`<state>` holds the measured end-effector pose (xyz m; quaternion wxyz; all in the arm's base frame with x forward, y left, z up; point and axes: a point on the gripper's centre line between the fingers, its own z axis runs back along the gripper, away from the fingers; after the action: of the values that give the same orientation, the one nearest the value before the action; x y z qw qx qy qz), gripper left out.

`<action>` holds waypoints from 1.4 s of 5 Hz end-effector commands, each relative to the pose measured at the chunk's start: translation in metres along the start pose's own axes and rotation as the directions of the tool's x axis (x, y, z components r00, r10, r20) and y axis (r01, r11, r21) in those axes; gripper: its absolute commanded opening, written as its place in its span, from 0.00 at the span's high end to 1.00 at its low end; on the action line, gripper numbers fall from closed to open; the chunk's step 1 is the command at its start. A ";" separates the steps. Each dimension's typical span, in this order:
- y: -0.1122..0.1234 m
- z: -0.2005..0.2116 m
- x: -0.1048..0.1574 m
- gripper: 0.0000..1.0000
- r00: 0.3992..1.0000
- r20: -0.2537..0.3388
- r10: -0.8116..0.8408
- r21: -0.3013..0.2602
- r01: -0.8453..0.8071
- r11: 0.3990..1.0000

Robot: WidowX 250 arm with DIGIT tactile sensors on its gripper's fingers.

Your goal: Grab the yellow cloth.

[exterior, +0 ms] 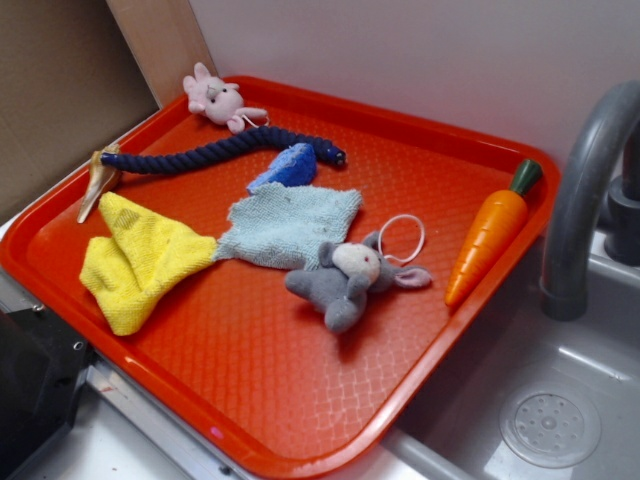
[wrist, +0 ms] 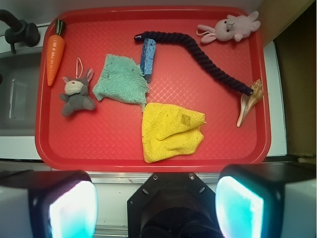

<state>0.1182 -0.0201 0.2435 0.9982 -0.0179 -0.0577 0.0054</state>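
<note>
Wrist view: a red plastic tray (wrist: 99,148) with a diamond-embossed floor is seen from above, and every item is held inside it. The yellow cloth (wrist: 168,131), fuzzy and folded, is found at lower centre, one corner touching the pale blue-green terry cloth (wrist: 121,79). Above these a blue sponge (wrist: 147,54), a dark braided rope (wrist: 203,54), a pink plush rabbit (wrist: 230,27) and a spiral seashell (wrist: 249,101) are laid out; a grey plush donkey (wrist: 77,94) and a toy carrot (wrist: 54,49) are placed at left. The end effector (wrist: 156,206) is shown only here, at the bottom edge, its fingers (wrist: 69,208) spread wide apart and empty, short of the tray. A grey faucet (exterior: 590,190) and sink drain (exterior: 550,428) are shown clearly only in the exterior view, at right.
</note>
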 end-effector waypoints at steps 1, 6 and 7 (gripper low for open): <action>0.000 0.000 0.000 0.00 1.000 0.000 0.000 0.000 0.000 1.000; 0.039 -0.218 0.024 0.00 0.984 -0.038 0.172 0.009 -0.171 0.985; 0.026 -0.226 0.024 0.93 0.994 -0.054 0.099 0.065 -0.095 0.993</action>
<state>0.1653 0.0006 0.0203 0.9979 0.0113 -0.0227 0.0601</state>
